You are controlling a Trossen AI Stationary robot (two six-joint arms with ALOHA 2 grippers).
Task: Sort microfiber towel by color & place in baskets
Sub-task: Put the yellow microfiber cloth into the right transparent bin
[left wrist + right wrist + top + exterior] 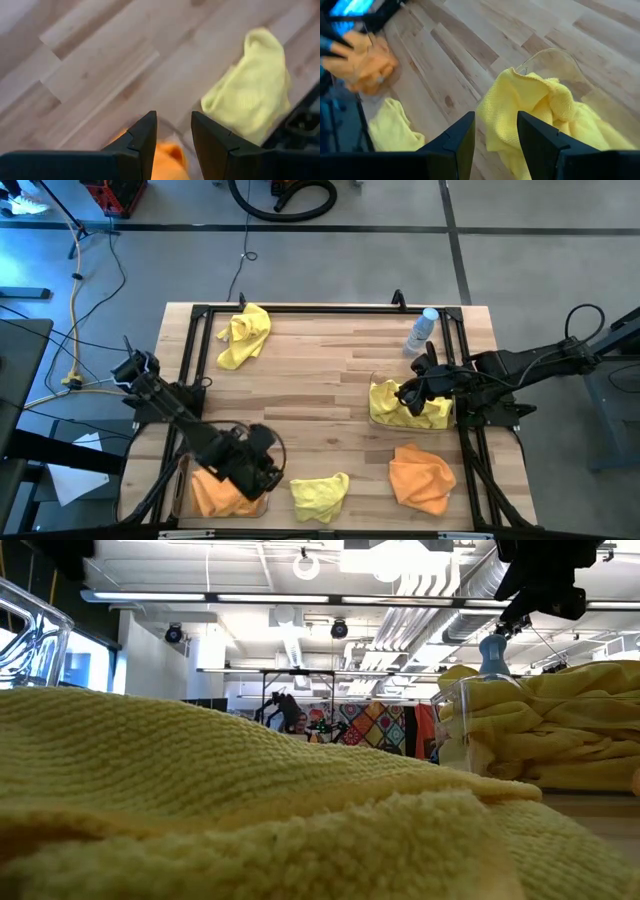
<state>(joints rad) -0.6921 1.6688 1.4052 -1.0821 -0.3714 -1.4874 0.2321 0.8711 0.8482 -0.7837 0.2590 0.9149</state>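
Left gripper (262, 470) hangs over the orange bin (187, 498) at the desk's 7 o'clock, jaws parted and empty. The loose yellow towel (320, 494) lies right beside it toward 3 o'clock, so that arm looks nearest. Right gripper (408, 394), jaws apart, sits above the yellow bin (377, 383) at 4 o'clock; an orange towel (421, 476) waits at 5.

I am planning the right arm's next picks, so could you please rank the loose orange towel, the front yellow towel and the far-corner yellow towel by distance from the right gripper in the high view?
From the right gripper:
1. Loose orange towel, front right.
2. Front yellow towel, front centre.
3. Far-corner yellow towel, back left.
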